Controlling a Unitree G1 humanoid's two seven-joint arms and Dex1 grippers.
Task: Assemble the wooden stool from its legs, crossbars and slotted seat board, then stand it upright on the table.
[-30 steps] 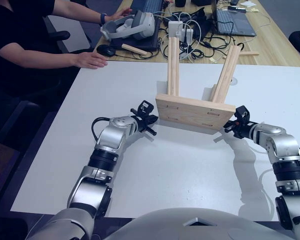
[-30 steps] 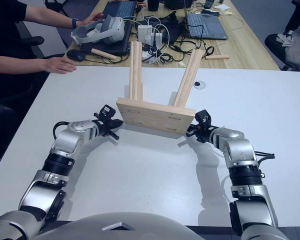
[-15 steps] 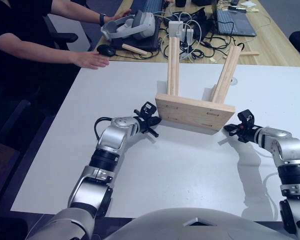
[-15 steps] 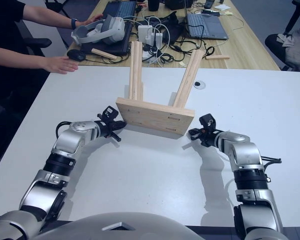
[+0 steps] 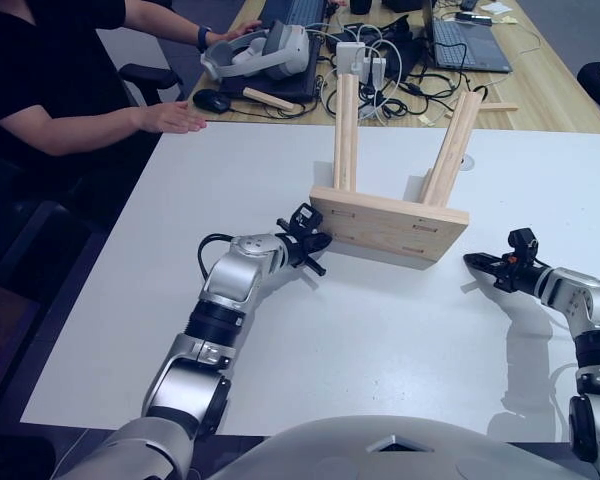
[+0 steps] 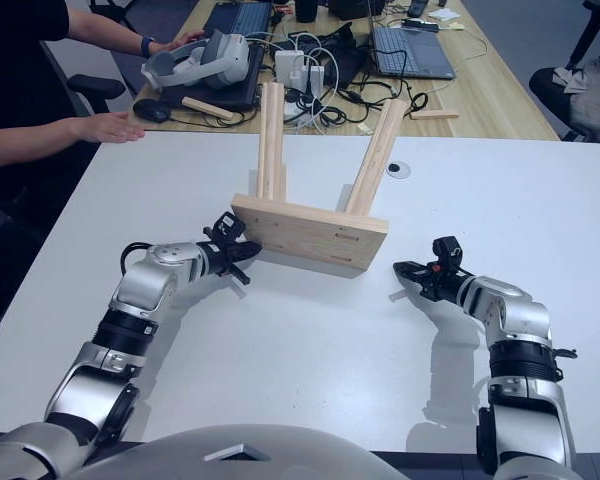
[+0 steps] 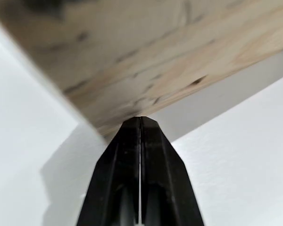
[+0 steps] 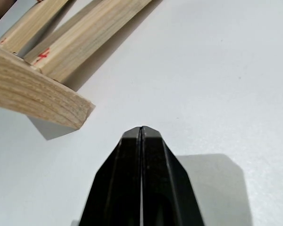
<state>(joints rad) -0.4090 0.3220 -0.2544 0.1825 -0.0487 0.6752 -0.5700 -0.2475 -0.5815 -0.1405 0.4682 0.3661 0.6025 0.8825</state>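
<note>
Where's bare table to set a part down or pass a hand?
Biggest free patch: white table in front of the seat board, between left gripper and right gripper. Also free: left of the legs toward the person's hand, and beyond the right gripper. Crowded: left gripper tip against the board's left end; wooden desk behind, with headset, laptop, cables.

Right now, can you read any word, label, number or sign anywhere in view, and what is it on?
No text is readable.
Red marks on a stool leg: too blurred to read as letters or numbers.
Items on the far desk: any print is too small to read.
</note>
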